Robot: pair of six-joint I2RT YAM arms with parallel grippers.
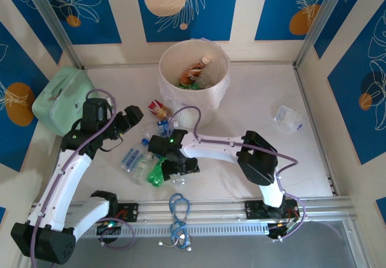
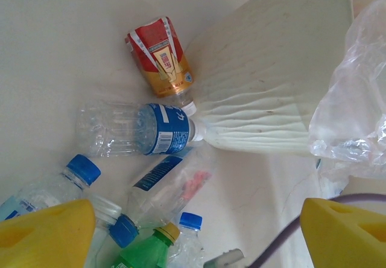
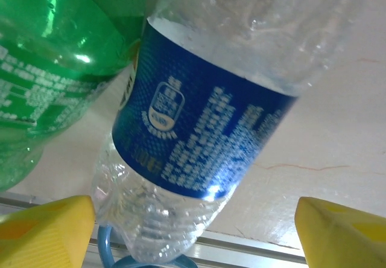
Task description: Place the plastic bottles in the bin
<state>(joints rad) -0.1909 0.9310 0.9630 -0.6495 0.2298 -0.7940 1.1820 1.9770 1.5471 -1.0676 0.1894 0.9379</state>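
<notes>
The bin (image 1: 222,87) stands at the back centre with several plastic bottles (image 1: 194,73) inside. More bottles lie in a pile (image 1: 140,159) in front of it. My left gripper (image 1: 131,118) hangs open over that pile. Below it lie a red-labelled bottle (image 2: 160,57), a clear blue-labelled bottle (image 2: 139,129) touching the bin wall (image 2: 265,99), and a green one (image 2: 142,253). My right gripper (image 1: 176,166) is open around a clear blue-labelled bottle (image 3: 205,135). That bottle's base lies close to the left finger (image 3: 45,232), with a gap to the right finger. A green bottle (image 3: 42,69) lies beside it.
A mint-green soft case (image 1: 60,99) sits at the back left. A crumpled clear wrapper (image 1: 288,118) lies at the right. The bin's liner (image 2: 356,99) hangs over its rim. A blue cable (image 1: 179,216) lies across the rail at the near edge.
</notes>
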